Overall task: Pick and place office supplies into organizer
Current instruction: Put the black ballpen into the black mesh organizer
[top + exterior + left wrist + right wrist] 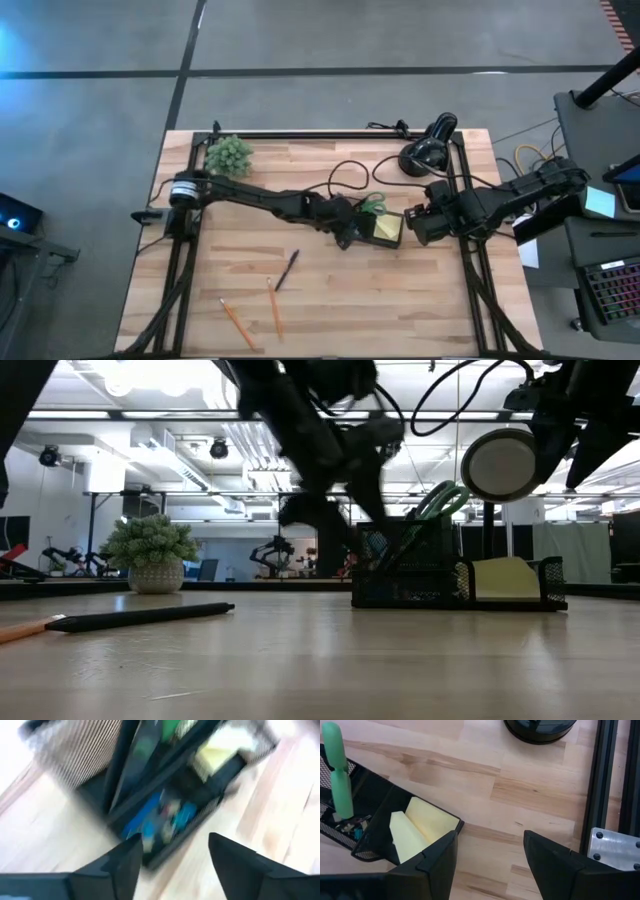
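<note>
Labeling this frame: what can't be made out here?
- Organizer front compartments: high view, left tool covers them.
- Blue items in organizer: left wrist view, blurred, identity unclear.
- Scissors blades: low view, hidden by mesh wall.
- Pencils: low view, only one, cut off at edge.

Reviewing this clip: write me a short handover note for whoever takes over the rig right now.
Left gripper: open, empty, just above the black mesh desk organizer.
Right gripper: open, empty, waiting beside the organizer's right end.
Done: green-handled scissors stand in the organizer; yellow sticky-note pad sits in its end compartment; small blue pieces lie in a low compartment.
Left: dark pen and two orange pencils lie on the wooden table.
</note>
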